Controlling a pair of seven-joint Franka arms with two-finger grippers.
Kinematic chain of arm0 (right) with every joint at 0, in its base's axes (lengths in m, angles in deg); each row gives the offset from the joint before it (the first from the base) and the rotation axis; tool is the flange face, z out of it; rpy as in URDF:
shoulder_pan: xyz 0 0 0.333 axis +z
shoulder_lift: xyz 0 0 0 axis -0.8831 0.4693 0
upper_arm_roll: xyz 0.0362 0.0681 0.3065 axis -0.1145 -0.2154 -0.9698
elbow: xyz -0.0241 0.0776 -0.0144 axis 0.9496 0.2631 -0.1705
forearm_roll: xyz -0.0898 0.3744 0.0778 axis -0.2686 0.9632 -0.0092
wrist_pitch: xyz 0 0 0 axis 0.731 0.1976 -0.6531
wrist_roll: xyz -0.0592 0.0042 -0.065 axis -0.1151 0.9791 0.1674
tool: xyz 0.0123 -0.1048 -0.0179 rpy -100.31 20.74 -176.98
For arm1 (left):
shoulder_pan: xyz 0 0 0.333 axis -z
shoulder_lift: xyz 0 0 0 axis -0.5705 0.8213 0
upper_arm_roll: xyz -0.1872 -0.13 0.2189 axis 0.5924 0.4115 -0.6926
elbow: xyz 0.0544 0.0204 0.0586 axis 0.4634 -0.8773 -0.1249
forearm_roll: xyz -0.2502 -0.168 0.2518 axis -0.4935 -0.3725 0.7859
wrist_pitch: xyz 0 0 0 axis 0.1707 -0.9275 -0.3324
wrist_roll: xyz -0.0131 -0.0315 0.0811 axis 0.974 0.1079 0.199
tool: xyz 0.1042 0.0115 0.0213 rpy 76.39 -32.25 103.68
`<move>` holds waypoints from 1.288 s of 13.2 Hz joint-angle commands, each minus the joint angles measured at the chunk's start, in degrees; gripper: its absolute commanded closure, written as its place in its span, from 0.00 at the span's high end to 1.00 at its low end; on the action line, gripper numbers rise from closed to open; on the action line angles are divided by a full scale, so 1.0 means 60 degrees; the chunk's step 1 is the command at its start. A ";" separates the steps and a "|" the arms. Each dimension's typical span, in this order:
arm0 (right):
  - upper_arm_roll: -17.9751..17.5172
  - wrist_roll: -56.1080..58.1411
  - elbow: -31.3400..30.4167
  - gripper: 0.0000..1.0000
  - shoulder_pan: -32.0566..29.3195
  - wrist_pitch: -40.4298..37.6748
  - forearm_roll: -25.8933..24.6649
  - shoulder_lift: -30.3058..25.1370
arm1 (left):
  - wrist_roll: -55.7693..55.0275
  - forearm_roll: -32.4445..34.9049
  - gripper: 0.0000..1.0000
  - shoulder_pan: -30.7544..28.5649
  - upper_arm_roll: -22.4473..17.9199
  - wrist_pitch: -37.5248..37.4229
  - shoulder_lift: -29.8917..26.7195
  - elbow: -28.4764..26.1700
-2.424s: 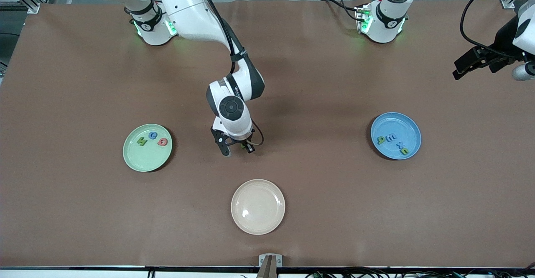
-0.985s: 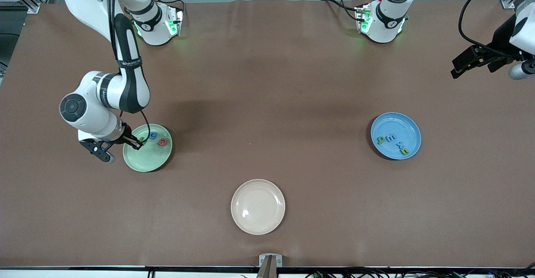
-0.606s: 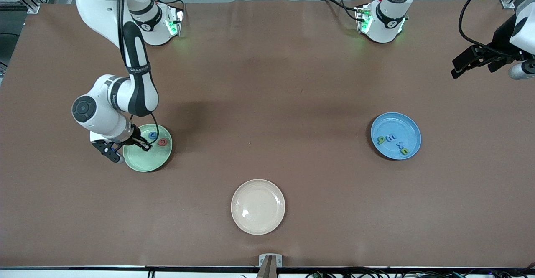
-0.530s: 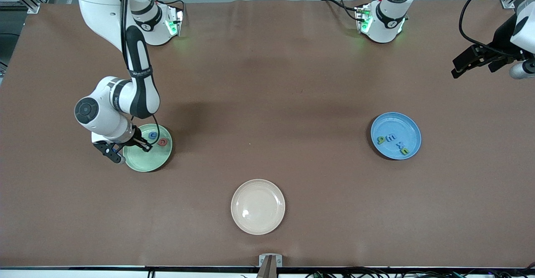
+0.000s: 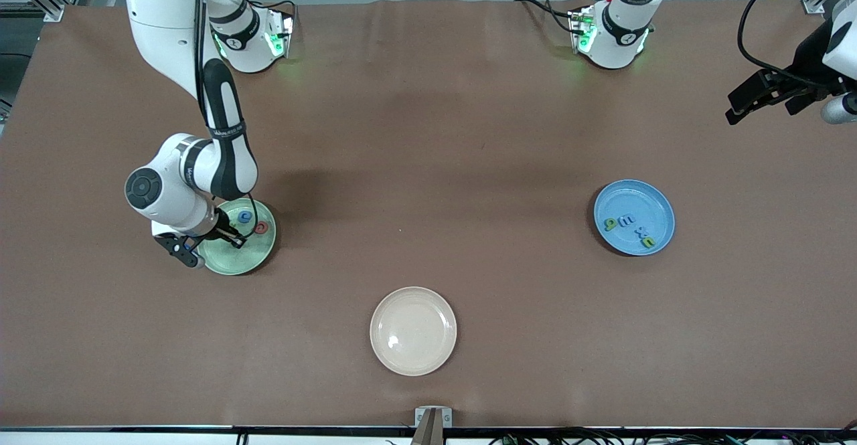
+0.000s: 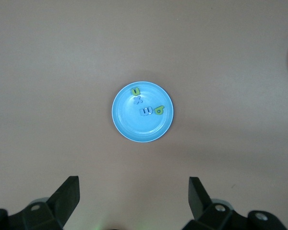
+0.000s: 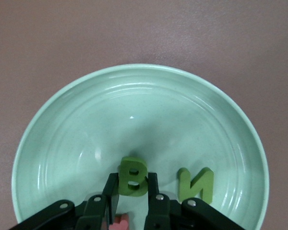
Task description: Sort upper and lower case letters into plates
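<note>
Plates, three on my table. One pale mint green plate [image 5: 236,257] toward my right arm's end. One sky blue plate [image 5: 634,194] toward my left arm's end. One cream-beige plate [image 5: 413,330] between them and nearer the front camera, with nothing in it.

Letters, eight counted across the views.
- In the sky blue plate, four: green "g" [image 5: 610,223], blue "m" [image 5: 627,221], blue "x" [image 5: 641,233], green "u" [image 5: 648,241]. All lie flat, close together in a loose row.
- In or over the mint green plate, four: blue "C" [image 5: 246,217] and red "G" [image 5: 261,227], lying side by side in the plate; green "N" [image 7: 196,184], lying flat in the plate; green "B" [image 7: 132,177].

My right gripper [image 7: 133,197] is over the mint green plate, fingers clamped on the green "B", one finger on each flank of the letter. The "B" sticks out past my fingertips, low over the plate's floor; whether it touches the floor I cannot tell. The "N" lies just beside it, apart from my fingers.

My left gripper [image 5: 763,97] waits high above the left arm's end of the table, fingers spread wide and holding nothing. In its wrist view the sky blue plate shows between the fingers, well below.
</note>
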 commanded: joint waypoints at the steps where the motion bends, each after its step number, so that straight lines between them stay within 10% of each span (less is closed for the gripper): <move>1: -0.0138 0.0124 0.0241 1.00 -0.0138 -0.0060 0.0242 0.0117 | 0.0138 0.0120 1.00 -0.0008 0.0015 -0.0128 0.0050 0.0202; 5: 0.0124 0.0240 0.1000 1.00 -0.0254 -0.1373 0.0096 0.0001 | 0.0138 0.0120 1.00 -0.0022 0.0015 -0.0201 0.0050 0.0320; 10: 0.1895 0.1205 0.3313 1.00 -0.0299 -0.5649 -0.0198 -0.0029 | 0.0109 0.0178 1.00 0.0021 0.0044 -0.0522 0.0021 0.0378; 17: 0.3714 0.2670 0.4882 1.00 -0.0444 -0.8422 -0.0314 -0.0175 | 0.0167 0.0222 1.00 0.0021 0.0044 -0.0597 -0.0183 0.0028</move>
